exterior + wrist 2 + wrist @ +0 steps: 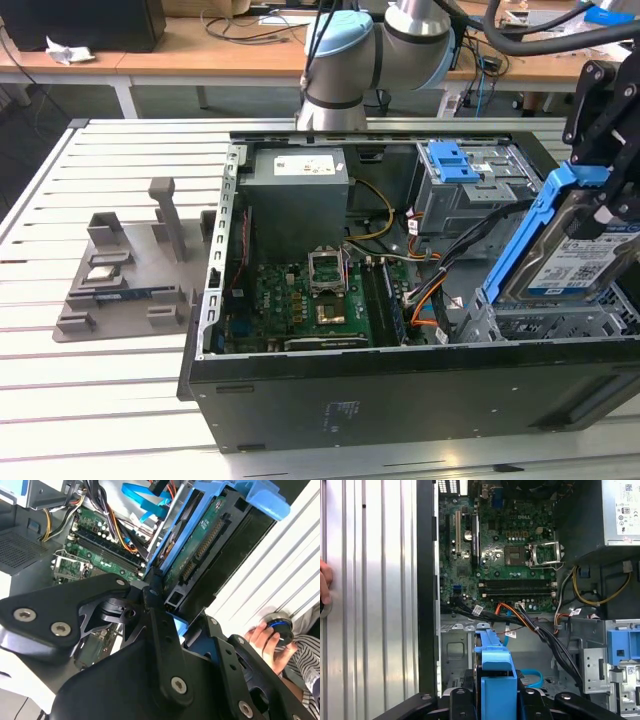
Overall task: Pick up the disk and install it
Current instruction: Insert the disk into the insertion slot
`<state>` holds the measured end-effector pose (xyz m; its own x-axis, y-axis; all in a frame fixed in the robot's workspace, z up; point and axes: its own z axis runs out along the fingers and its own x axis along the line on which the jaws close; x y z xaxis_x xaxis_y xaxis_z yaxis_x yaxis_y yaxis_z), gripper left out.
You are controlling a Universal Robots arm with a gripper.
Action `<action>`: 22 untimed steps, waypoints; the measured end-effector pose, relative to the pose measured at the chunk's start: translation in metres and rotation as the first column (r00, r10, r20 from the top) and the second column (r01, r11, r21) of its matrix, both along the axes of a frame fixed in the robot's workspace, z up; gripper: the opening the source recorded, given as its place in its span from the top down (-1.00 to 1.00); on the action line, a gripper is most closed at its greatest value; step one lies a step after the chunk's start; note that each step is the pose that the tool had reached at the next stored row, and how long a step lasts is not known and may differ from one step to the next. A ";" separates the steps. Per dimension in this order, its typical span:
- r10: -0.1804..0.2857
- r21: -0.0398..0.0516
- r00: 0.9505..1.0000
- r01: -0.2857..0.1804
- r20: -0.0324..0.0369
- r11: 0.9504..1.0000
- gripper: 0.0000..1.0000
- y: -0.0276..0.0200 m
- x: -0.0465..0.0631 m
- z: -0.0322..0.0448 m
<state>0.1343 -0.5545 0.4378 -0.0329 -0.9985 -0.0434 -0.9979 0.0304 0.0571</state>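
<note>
The disk [572, 250], a silver drive with a white-and-blue label in a blue carrier frame, hangs tilted steeply over the drive bay [530, 322] at the exterior view's right end of the open computer case [400, 390]. My black gripper [603, 192] is shut on its upper end. In the second wrist view the disk [200, 545] shows its green circuit-board underside between my gripper's [181, 614] fingers. In the first wrist view the disk's blue frame edge [495, 672] sticks out from my gripper [495, 700], above the bay floor [462, 647].
The case holds a motherboard [300, 300], a big grey power supply [297, 195], cable bundles [540, 630] and a blue latch plate [450, 160]. A grey fixture [125, 275] lies on the slatted table. A person's hand [260, 637] holds a small device beside the case.
</note>
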 end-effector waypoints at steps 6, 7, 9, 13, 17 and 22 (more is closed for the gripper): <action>0.000 0.000 1.000 0.000 -0.001 1.000 0.27 0.0000 0.000 -0.0151; 0.000 0.000 1.000 0.000 -0.001 1.000 0.27 0.0000 0.000 -0.0175; 0.000 0.000 1.000 0.000 -0.001 1.000 0.27 0.0000 0.000 -0.0225; 0.000 0.000 1.000 0.000 -0.001 1.000 0.27 0.0000 0.000 -0.0351; 0.000 0.000 1.000 0.000 -0.001 1.000 0.27 0.0000 0.000 -0.0397; 0.000 0.000 1.000 0.000 -0.001 1.000 0.25 0.0000 0.000 -0.0400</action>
<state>0.1343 -0.5545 0.3978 -0.0330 -0.9985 -0.0434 -0.9978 0.0304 0.0582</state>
